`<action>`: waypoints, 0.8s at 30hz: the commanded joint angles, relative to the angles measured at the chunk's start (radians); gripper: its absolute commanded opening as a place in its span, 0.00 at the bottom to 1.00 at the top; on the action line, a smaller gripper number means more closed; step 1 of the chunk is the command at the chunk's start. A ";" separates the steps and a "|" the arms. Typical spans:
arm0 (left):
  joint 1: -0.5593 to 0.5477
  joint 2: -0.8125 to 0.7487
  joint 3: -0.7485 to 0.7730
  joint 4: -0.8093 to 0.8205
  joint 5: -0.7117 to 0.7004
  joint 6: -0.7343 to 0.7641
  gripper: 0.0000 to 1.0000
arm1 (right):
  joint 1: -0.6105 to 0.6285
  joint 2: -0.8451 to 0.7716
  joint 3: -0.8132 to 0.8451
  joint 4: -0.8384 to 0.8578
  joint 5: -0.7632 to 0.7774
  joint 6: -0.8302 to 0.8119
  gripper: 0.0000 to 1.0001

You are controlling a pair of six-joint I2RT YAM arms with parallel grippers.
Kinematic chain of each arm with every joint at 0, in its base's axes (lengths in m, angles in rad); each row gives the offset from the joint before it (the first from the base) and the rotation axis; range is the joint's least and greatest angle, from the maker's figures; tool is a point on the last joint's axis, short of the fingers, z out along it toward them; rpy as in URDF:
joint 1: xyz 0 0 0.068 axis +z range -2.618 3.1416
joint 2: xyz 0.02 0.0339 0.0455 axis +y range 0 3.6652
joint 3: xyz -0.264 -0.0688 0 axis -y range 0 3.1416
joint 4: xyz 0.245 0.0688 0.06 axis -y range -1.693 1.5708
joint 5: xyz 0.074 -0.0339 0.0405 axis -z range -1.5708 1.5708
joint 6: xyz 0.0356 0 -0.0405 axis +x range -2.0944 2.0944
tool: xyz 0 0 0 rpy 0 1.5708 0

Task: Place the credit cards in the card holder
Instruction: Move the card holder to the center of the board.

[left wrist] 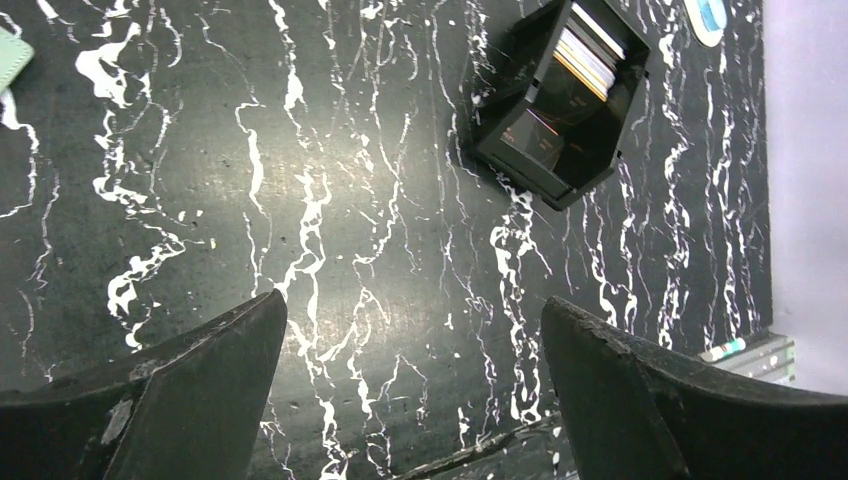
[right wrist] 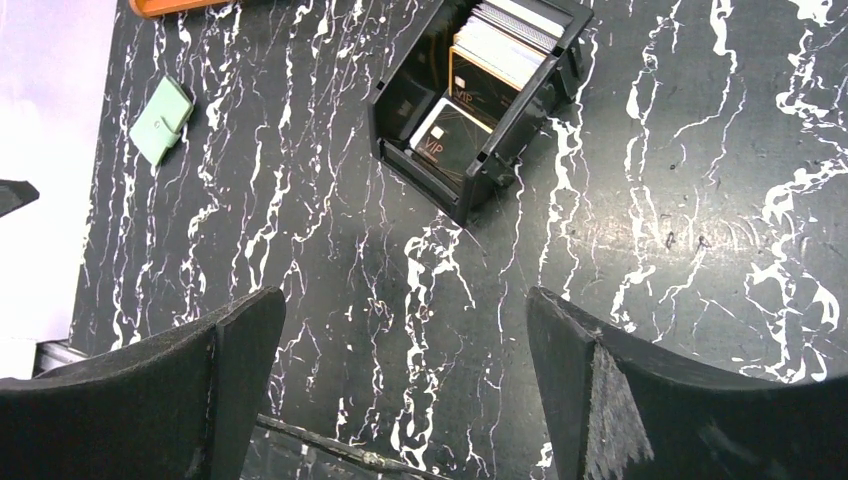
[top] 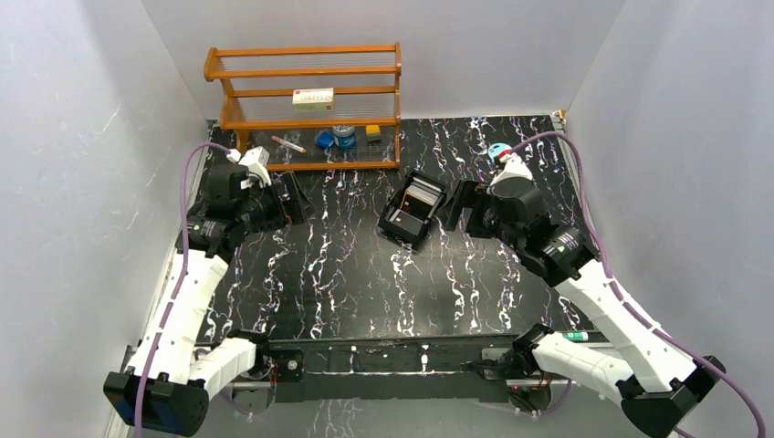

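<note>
The credit cards (right wrist: 470,85) stand on edge in a black compartmented box (top: 415,208) mid-table: a dark card with an orange rim, a black VIP card (right wrist: 445,140) and white-grey ones (left wrist: 585,55). The card holder (right wrist: 162,120), a small teal-green wallet with a snap tab, lies shut on the table left of the box; its corner shows in the left wrist view (left wrist: 12,55), and my left arm hides it from above. My left gripper (left wrist: 412,300) hovers open and empty left of the box (top: 294,205). My right gripper (right wrist: 402,295) is open and empty just right of it (top: 461,205).
A wooden shelf (top: 306,100) at the back left carries a small white box, a pen, blue items and a yellow one. A blue-and-white round object (top: 498,151) lies at the back right. White walls close the table's sides and back.
</note>
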 commanded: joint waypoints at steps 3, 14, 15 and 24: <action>0.010 0.038 0.005 -0.005 -0.187 -0.017 0.99 | -0.005 -0.001 0.022 0.081 -0.030 -0.027 0.98; 0.075 0.321 0.160 -0.001 -0.353 0.020 0.90 | -0.006 -0.041 0.012 0.154 -0.092 -0.076 0.98; 0.098 0.345 0.184 0.006 -0.323 0.016 0.84 | -0.006 -0.048 0.010 0.168 -0.105 -0.078 0.98; 0.221 0.501 0.256 0.094 -0.433 0.037 0.69 | -0.006 -0.131 -0.026 0.267 -0.186 -0.114 0.98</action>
